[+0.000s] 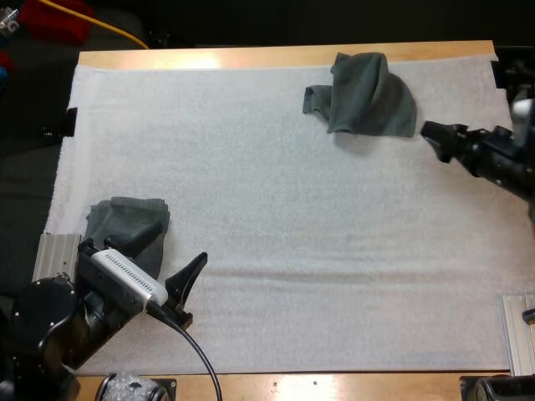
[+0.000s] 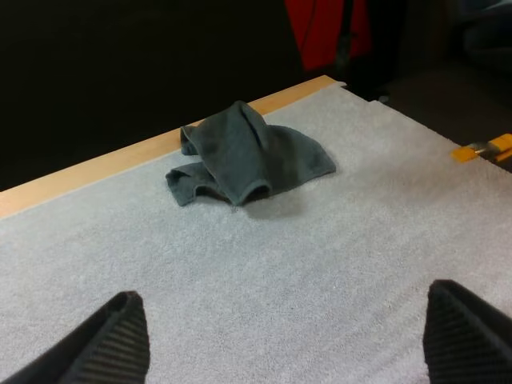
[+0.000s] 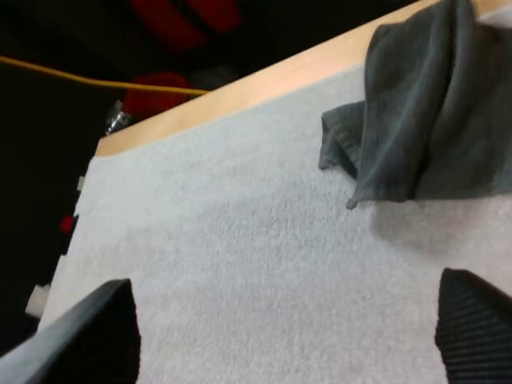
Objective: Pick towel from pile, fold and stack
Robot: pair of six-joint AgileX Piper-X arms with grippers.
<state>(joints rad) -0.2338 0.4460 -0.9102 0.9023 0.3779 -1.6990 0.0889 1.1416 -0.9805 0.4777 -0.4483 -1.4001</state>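
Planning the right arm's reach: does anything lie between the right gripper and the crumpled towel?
Nothing visible does: only bare white mat separates the open right gripper from the crumpled towel.

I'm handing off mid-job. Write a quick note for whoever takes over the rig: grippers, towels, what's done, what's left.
Left gripper: open, empty, beside the folded towel at the near left of the mat.
Right gripper: open, empty, close to the crumpled towel near the mat's far edge, not touching it.
Done: one towel lies folded.
Left: pick up the crumpled towel, fold it, stack it on the folded one.
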